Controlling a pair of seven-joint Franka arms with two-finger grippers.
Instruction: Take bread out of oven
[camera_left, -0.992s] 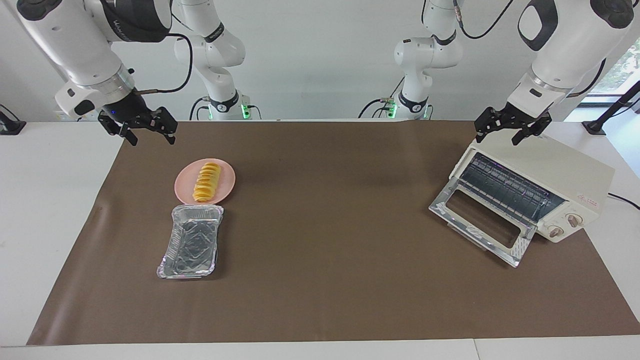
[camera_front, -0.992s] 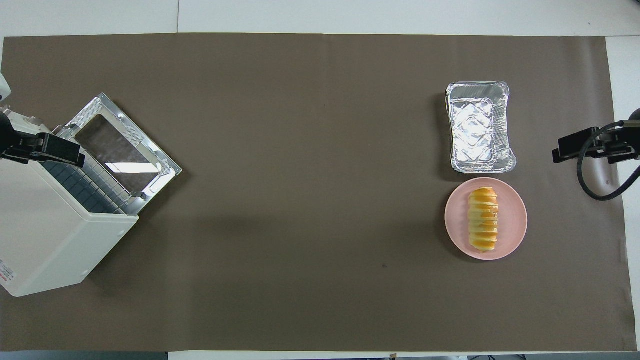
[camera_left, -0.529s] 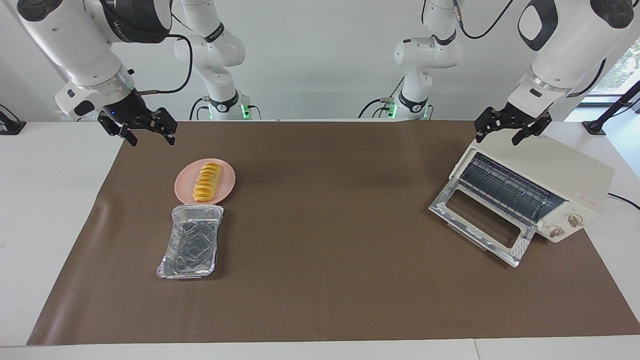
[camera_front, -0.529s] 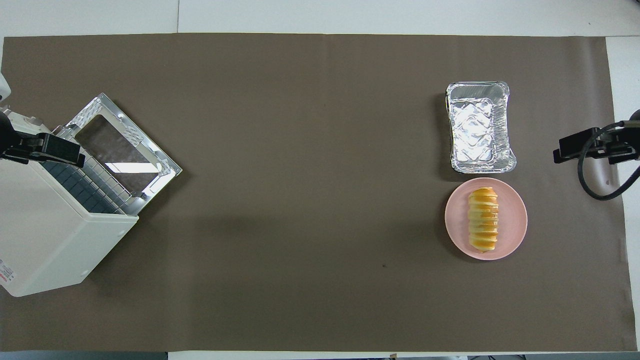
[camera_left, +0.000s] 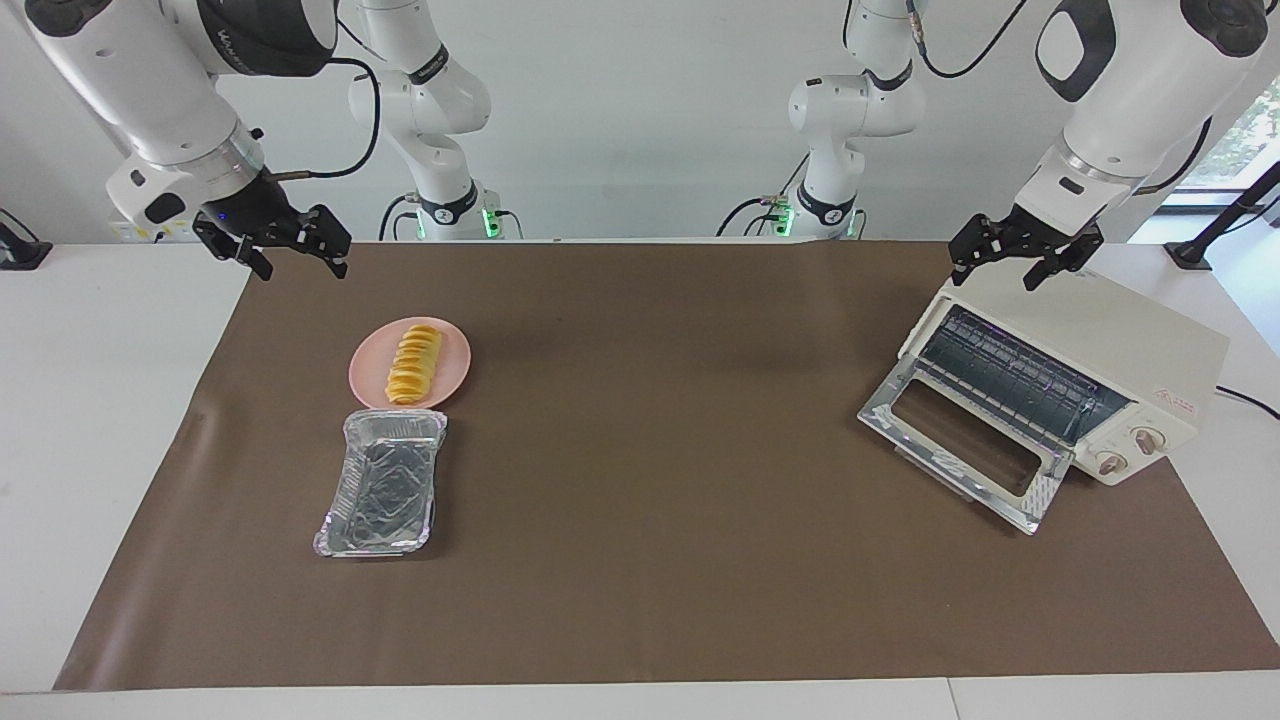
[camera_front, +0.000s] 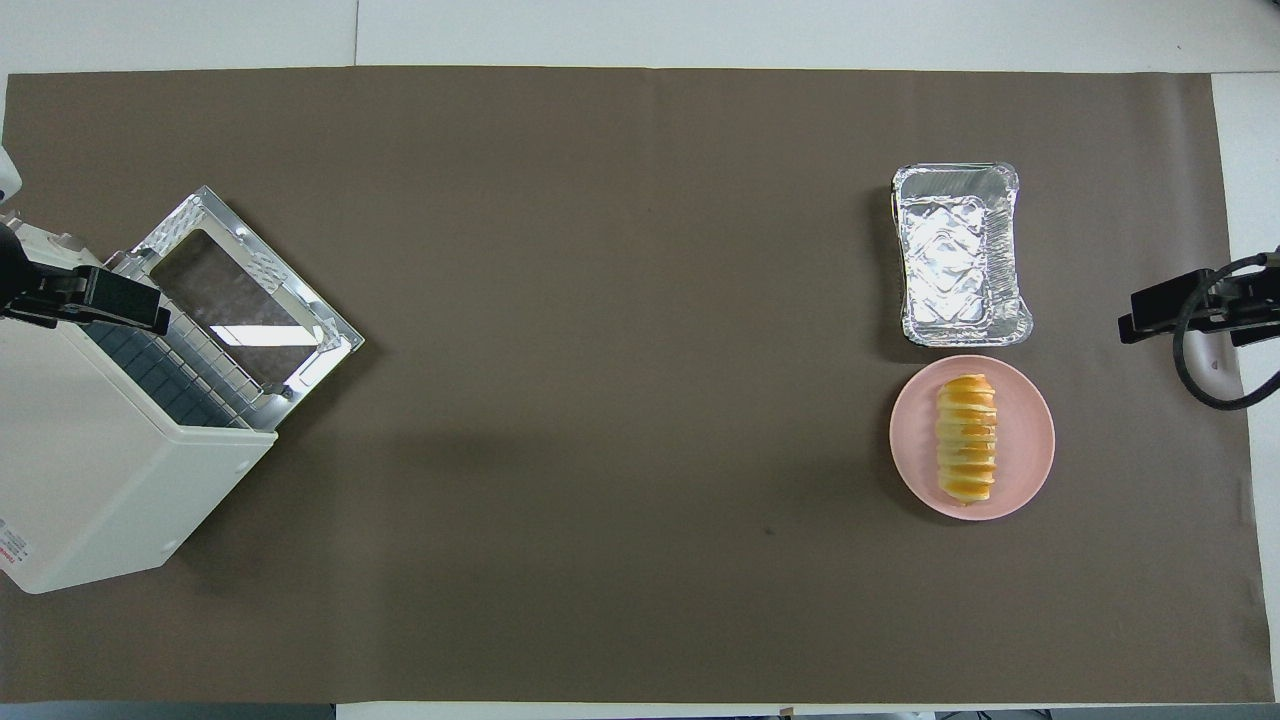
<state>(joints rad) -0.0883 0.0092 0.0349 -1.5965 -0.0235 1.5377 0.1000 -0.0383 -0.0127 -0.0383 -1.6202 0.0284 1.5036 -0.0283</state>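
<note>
The bread (camera_left: 414, 363) (camera_front: 966, 438), a ridged golden-yellow loaf, lies on a pink plate (camera_left: 456, 352) (camera_front: 1032, 440) toward the right arm's end of the table. The cream oven (camera_left: 1120, 340) (camera_front: 90, 470) stands at the left arm's end with its glass door (camera_left: 960, 440) (camera_front: 240, 300) folded down; only the wire rack shows inside. My left gripper (camera_left: 995, 278) (camera_front: 100, 298) hangs open over the oven's top edge, holding nothing. Over the mat's edge near the plate, my right gripper (camera_left: 303, 268) (camera_front: 1190, 305) is open and holds nothing.
A crinkled silver foil tray (camera_left: 385, 485) (camera_front: 960, 255) with nothing in it sits just farther from the robots than the plate, almost touching it. A brown mat (camera_left: 640, 520) covers most of the white table.
My right gripper has drawn back a little toward the table's edge at its own end. The left gripper, bread, tray and oven have stayed put.
</note>
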